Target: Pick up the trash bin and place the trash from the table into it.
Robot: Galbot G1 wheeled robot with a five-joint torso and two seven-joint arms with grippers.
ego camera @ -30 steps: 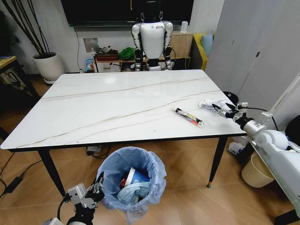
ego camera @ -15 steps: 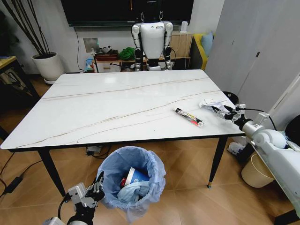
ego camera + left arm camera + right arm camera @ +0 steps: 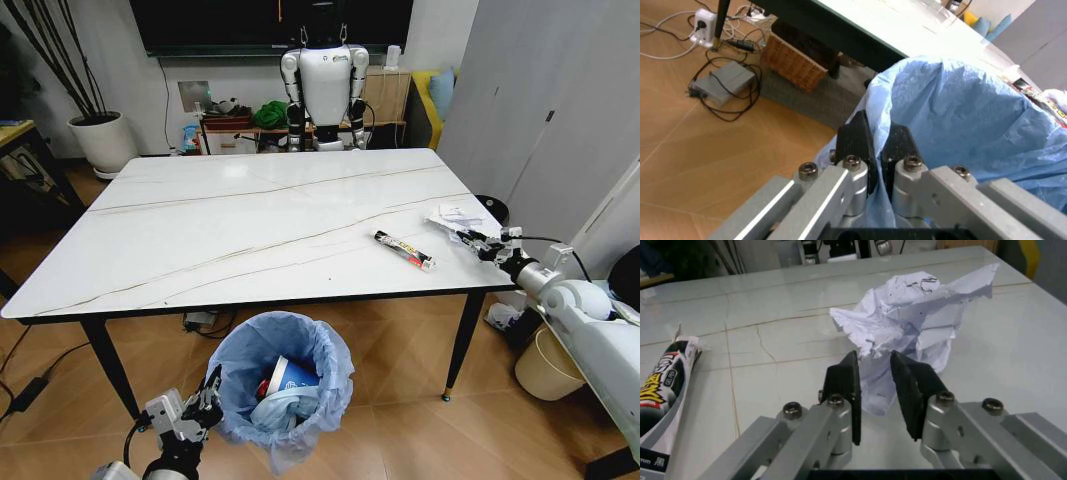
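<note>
Long dark wrapper (image 3: 663,390): cut off at the right wrist view's edge, print unreadable; trash bin (image 3: 283,385) contents partly buried, seemingly a cup.

On the white, grey-veined tabletop (image 3: 250,230) lie crumpled white paper (image 3: 910,320) and a long black wrapper (image 3: 404,250) with red-and-yellow print, while below its near edge the bin's (image 3: 283,385) liner is light blue.

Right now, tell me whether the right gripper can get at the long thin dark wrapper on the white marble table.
Probably not yet: the right gripper is closing on the crumpled white paper. The long thin dark wrapper lies unobstructed beside it on the table.
</note>
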